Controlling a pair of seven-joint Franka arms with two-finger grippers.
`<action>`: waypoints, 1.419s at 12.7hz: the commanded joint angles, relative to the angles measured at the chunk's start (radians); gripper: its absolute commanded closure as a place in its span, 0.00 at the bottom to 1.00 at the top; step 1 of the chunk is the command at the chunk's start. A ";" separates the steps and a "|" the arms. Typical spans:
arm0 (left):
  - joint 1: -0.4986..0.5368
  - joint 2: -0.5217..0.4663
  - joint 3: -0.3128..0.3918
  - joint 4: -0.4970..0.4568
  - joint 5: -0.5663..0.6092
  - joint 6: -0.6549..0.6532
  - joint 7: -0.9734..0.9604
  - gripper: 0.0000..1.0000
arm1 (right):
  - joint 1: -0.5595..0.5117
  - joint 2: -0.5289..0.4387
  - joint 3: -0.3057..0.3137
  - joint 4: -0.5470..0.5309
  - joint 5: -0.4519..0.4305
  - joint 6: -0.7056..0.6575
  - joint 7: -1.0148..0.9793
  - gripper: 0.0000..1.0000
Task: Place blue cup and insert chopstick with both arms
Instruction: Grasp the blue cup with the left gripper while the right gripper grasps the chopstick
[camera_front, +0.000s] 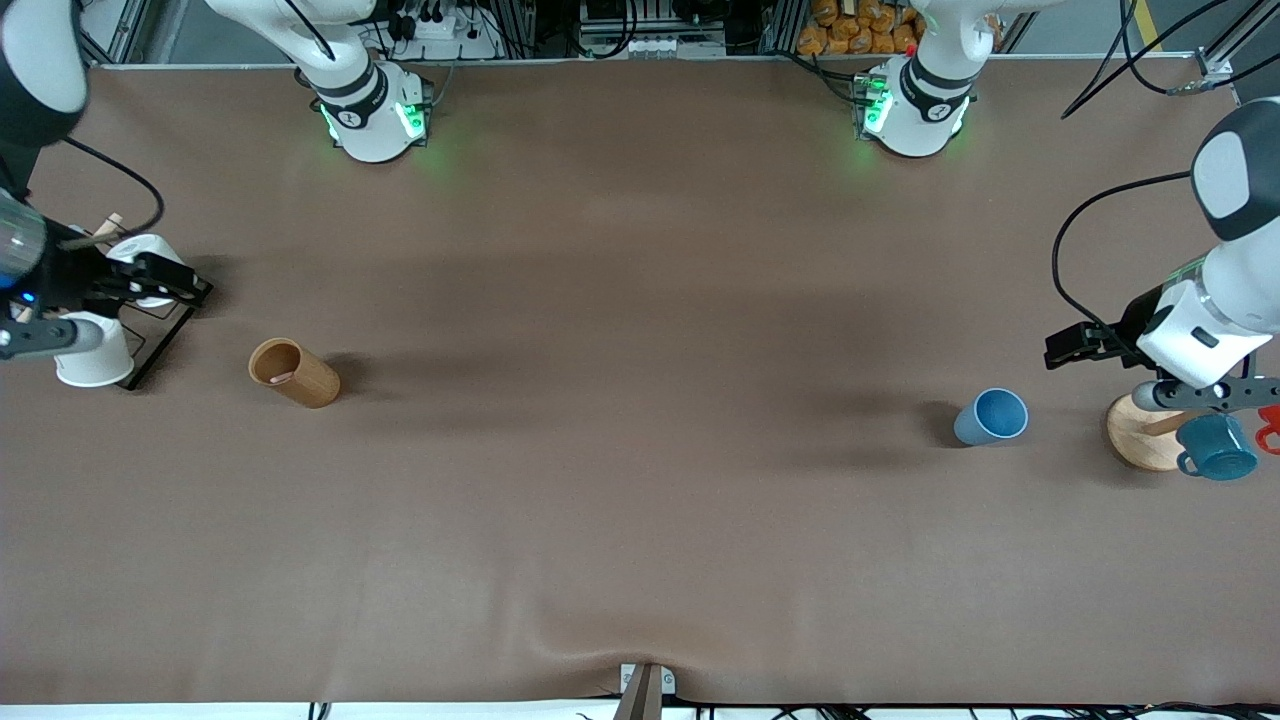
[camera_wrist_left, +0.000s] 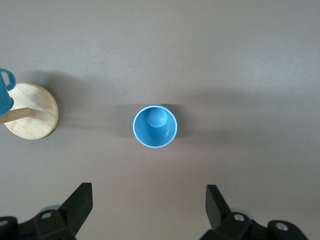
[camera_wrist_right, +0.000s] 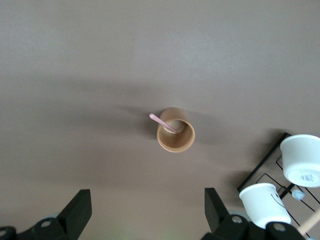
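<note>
The light-blue cup (camera_front: 990, 417) (camera_wrist_left: 155, 126) stands upright and empty on the brown table, toward the left arm's end. My left gripper (camera_front: 1062, 349) (camera_wrist_left: 148, 200) hangs open above the table between this cup and the wooden mug stand, holding nothing. Toward the right arm's end stands a tan cup (camera_front: 293, 372) (camera_wrist_right: 175, 131) with the thin pink chopstick (camera_wrist_right: 162, 122) leaning inside it, its tip above the rim. My right gripper (camera_front: 185, 284) (camera_wrist_right: 147, 202) is open and empty over the black rack, apart from the tan cup.
A round wooden stand base (camera_front: 1140, 435) (camera_wrist_left: 32, 111) carries a teal handled mug (camera_front: 1218, 448) (camera_wrist_left: 4, 92) at the left arm's end. Two white cups (camera_wrist_right: 303, 159) (camera_wrist_right: 264, 204) sit on a black wire rack (camera_front: 165, 335) at the right arm's end.
</note>
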 joint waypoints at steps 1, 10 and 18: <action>0.004 -0.020 -0.005 -0.069 0.023 0.051 0.003 0.00 | 0.020 0.048 -0.003 0.017 0.006 0.026 -0.002 0.00; 0.028 0.059 -0.006 -0.119 0.070 0.167 0.004 0.00 | 0.064 0.116 -0.006 0.017 -0.017 0.086 0.135 0.00; 0.050 0.151 -0.005 -0.261 0.089 0.479 0.004 0.14 | 0.098 0.253 -0.008 0.094 -0.191 0.117 0.158 0.00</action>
